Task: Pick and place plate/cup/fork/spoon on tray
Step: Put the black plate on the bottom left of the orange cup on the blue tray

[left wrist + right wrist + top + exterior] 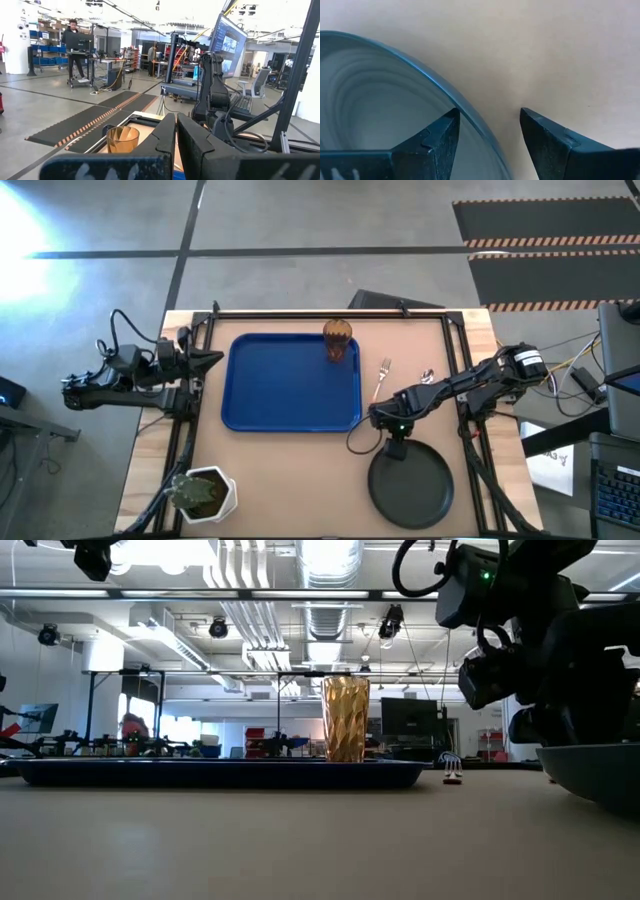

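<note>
The plate rim sits between the right jaws, spread.

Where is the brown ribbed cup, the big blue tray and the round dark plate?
Amber-brown ribbed cup (339,340): high view, on its side wall.
Flat blue plastic tray (280,385): high view, on its bare floor.
Round dark grey-black plate (412,495): high view, on its middle.

- Tray: you've got the blue rect. tray flat on the table, left of centre.
- Cup: amber ribbed tumbler, upright, in the tray's far right corner.
- Plate: dark round plate w/ raised rim, on the table at the near right, off the tray.
- Fork: orange handle, silver tines, just right of the tray.
- Spoon: beside the fork, partly hidden by the arm.
</note>
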Motion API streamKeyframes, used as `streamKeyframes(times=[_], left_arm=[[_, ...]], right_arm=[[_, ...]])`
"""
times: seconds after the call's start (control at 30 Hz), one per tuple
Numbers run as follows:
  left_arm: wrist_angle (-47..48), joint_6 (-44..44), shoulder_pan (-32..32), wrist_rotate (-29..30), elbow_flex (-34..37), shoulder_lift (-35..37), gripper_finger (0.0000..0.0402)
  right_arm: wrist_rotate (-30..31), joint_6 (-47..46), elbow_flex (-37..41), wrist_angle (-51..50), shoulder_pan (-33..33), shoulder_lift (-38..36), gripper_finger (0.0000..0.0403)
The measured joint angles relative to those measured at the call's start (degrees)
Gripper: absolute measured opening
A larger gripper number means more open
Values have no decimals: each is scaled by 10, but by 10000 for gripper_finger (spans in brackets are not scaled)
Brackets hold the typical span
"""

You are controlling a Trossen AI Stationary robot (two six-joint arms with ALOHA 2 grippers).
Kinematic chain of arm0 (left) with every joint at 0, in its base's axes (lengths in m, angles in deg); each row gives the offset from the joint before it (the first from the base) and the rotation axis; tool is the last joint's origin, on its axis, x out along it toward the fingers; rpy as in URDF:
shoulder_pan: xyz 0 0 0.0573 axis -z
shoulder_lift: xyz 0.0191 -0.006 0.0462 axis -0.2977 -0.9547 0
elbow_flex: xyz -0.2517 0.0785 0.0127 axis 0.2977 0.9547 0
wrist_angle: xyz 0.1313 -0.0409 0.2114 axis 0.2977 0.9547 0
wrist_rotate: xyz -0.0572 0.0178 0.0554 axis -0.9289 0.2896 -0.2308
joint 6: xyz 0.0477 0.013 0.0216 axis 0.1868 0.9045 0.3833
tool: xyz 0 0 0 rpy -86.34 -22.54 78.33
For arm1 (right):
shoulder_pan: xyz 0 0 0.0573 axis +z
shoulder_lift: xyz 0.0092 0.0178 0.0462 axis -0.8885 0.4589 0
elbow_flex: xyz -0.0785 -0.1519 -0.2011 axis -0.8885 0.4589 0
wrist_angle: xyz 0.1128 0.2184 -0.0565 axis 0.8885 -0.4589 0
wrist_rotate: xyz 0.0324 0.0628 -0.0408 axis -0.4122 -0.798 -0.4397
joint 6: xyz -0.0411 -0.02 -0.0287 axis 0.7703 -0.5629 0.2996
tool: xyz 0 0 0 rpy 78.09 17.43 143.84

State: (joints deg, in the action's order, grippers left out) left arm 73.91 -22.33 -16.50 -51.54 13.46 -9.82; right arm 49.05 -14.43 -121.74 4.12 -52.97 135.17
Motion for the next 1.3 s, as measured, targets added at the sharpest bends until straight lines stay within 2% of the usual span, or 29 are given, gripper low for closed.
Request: streamKeyframes(times=[0.13,0.33,0.4,0.67,0.77,1.03,1.2,1.3], left_arm=[[0,0,0,0,0,0,0],[0,0,0,0,0,0,0],[0,0,0,0,0,0,0],[0,1,0,0,0,0,0],[0,1,0,0,0,0,0],[1,1,0,0,0,0,0],[2,1,0,0,0,0,0],[2,6,0,0,-3,0,0]], right_arm=[[1,0,2,3,-1,0,157],[-22,1,3,24,0,1,29],[-22,-26,2,54,0,1,17],[-9,-126,-22,230,0,-2,9],[19,-135,-53,265,0,-3,9],[166,-50,-177,276,-15,-1,9],[196,36,-258,272,-43,-1,9],[195,74,-311,220,-72,-1,8]])
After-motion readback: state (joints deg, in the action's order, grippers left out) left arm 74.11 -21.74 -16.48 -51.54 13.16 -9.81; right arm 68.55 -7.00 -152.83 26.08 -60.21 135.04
